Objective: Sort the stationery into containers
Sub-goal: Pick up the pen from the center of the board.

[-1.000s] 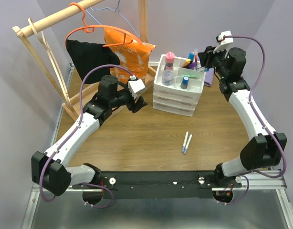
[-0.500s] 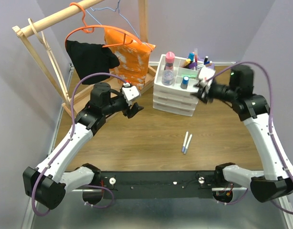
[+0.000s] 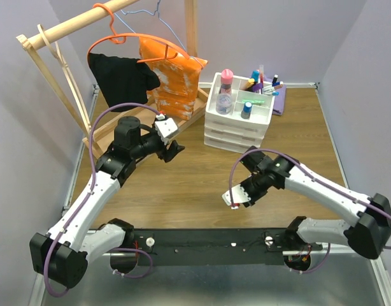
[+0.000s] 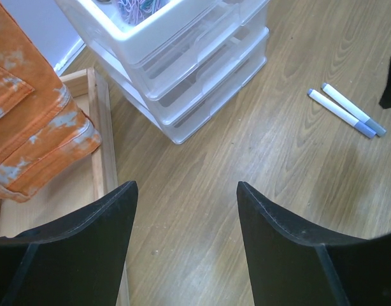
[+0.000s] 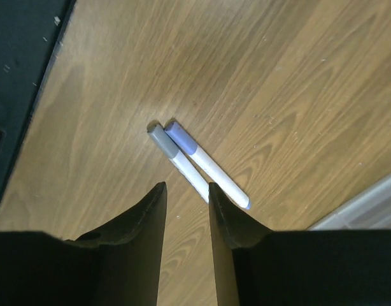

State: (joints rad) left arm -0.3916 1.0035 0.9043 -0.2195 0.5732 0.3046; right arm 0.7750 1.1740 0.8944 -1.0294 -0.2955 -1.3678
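Two thin white pens lie side by side on the wooden table, one grey-capped (image 5: pixel 161 139), one blue-capped (image 5: pixel 183 141); they also show in the left wrist view (image 4: pixel 346 110). In the top view my right arm covers them. My right gripper (image 5: pixel 186 189) (image 3: pixel 246 191) hovers just above their white ends, narrowly open and holding nothing. The white three-drawer organiser (image 3: pixel 235 132) (image 4: pixel 183 76) stands at the back. Its top tray (image 3: pixel 267 113) holds a pink-capped bottle (image 3: pixel 226 80), a blue-capped bottle (image 3: pixel 246 109) and several pens and highlighters (image 3: pixel 259 80). My left gripper (image 3: pixel 172 152) (image 4: pixel 186 191) hangs wide open left of the organiser.
A wooden clothes rack (image 3: pixel 62 29) stands at the back left with an orange bag (image 3: pixel 170 70) (image 4: pixel 30 127) and a black cloth (image 3: pixel 122 76); its base frame (image 4: pixel 106 140) lies near my left gripper. A purple cloth (image 3: pixel 279 102) lies to the right of the organiser, by its back right corner. The black base rail (image 3: pixel 202 245) runs along the near edge.
My right arm has swung from the organiser's back right corner down to the two pens, its jaws narrowing. My left arm has drawn back a little to the left.
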